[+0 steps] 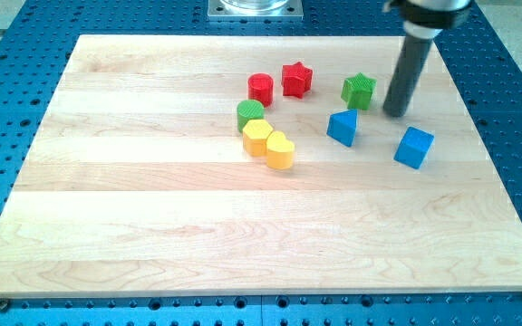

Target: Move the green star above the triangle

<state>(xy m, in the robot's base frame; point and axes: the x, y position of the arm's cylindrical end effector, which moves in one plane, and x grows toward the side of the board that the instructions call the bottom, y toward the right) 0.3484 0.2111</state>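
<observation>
The green star (358,90) lies on the wooden board, just above and slightly right of the blue triangle (343,127). My tip (394,112) rests on the board a short way to the right of the green star and up-right of the blue triangle, apart from both. The dark rod rises from it toward the view's top right.
A blue cube (413,147) lies down-right of my tip. A red star (296,79) and a red cylinder (261,88) lie left of the green star. A green cylinder (250,114), a yellow hexagon (257,137) and a yellow heart (280,150) cluster below them.
</observation>
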